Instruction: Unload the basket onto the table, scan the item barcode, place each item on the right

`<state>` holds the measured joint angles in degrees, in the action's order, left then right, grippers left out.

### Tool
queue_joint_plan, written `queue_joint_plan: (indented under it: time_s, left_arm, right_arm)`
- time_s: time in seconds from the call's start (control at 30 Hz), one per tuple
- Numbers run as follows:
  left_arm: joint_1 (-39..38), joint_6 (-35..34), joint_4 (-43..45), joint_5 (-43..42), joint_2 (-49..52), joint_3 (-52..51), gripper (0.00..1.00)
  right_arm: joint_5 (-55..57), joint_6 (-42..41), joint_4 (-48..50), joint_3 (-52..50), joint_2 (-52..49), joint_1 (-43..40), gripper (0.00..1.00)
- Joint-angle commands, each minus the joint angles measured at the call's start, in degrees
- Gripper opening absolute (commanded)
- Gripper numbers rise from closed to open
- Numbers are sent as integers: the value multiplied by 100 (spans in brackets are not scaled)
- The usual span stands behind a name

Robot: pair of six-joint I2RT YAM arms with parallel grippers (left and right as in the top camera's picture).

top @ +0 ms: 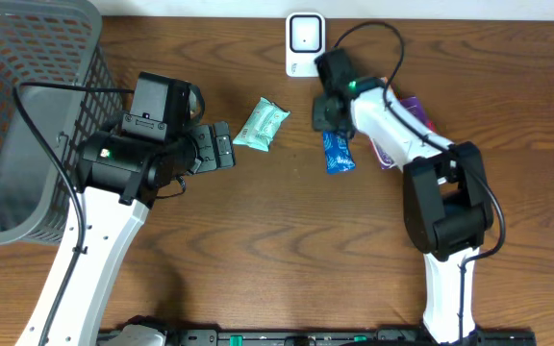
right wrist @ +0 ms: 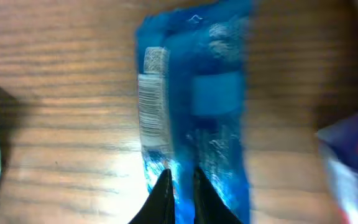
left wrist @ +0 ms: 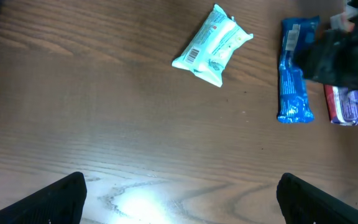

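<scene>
Grasp step: right hand (right wrist: 180, 190) just above blue packet (right wrist: 210, 99) near the scanner (top: 304, 37), left hand (left wrist: 182, 199) spread apart — next, probably lift the barcode (right wrist: 151, 106) toward it.

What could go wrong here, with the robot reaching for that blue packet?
1. The right jaws could pinch only the thin end of the blue packet, so it might slip out when lifted.
2. Its barcode runs along one edge and could end up turned away from the white scanner.
3. The purple packet lies right beside that arm and might get nudged.
</scene>
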<state>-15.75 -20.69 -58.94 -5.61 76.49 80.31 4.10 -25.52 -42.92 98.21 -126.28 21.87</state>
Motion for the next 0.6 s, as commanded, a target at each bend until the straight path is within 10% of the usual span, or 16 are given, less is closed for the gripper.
queue_joint_plan:
  time_s: [0.0,0.33,0.4,0.43,0.57]
  left_arm:
    - [31,96,-17,74,35,15,98]
    - [31,96,-17,74,35,15,98]
    - [31,96,-17,74,35,15,98]
    - [31,96,-17,74,35,15,98]
    - [31,96,-20,74,35,15,98]
  right_arm:
    - [116,94,-898,831,4,-52,8]
    - [-184,164,-2922,1530,4,-2,43]
    - [-380,291,-2704,1534,4,-2,66]
    - [-203,935,-2603,1539,4,-2,93]
    - [293,1397,-2671,1534,4,-48,99]
